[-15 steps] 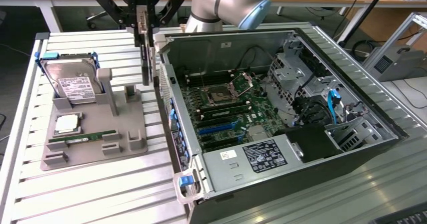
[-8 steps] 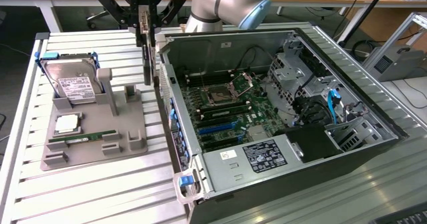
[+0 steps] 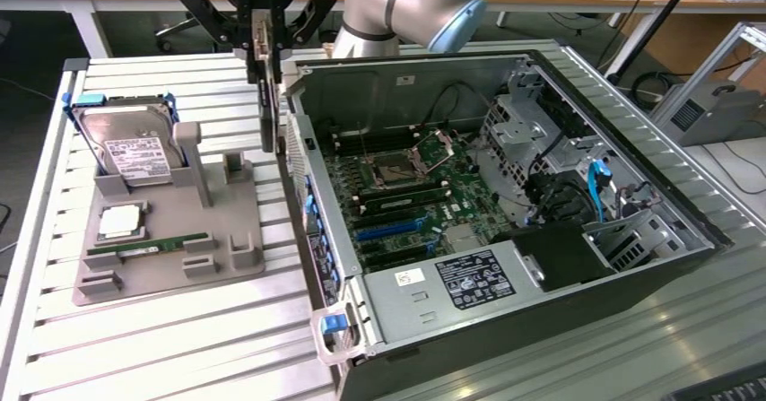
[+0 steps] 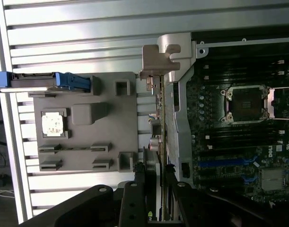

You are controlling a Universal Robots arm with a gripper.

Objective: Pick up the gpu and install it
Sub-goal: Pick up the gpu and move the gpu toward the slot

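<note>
Hand (image 3: 265, 42) half-closed on upright gpu (image 3: 271, 114), between grey parts fixture (image 3: 228, 239) and side wall of open computer case (image 3: 419, 62).

I count one gpu (image 3: 265, 105), one hand (image 3: 265, 53), one hard drive (image 3: 132, 145), one processor chip (image 3: 121, 222), one RAM stick (image 3: 150, 247), one grey fixture (image 3: 168, 283), one open computer case (image 3: 419, 352), one tabletop (image 3: 179, 356).

Bright, even light is recorded. Glare is seen on the table (image 4: 87, 28) slats in the wrist view. The case (image 3: 413, 307) interior and gripper (image 4: 155, 174) are left in shade.
</note>
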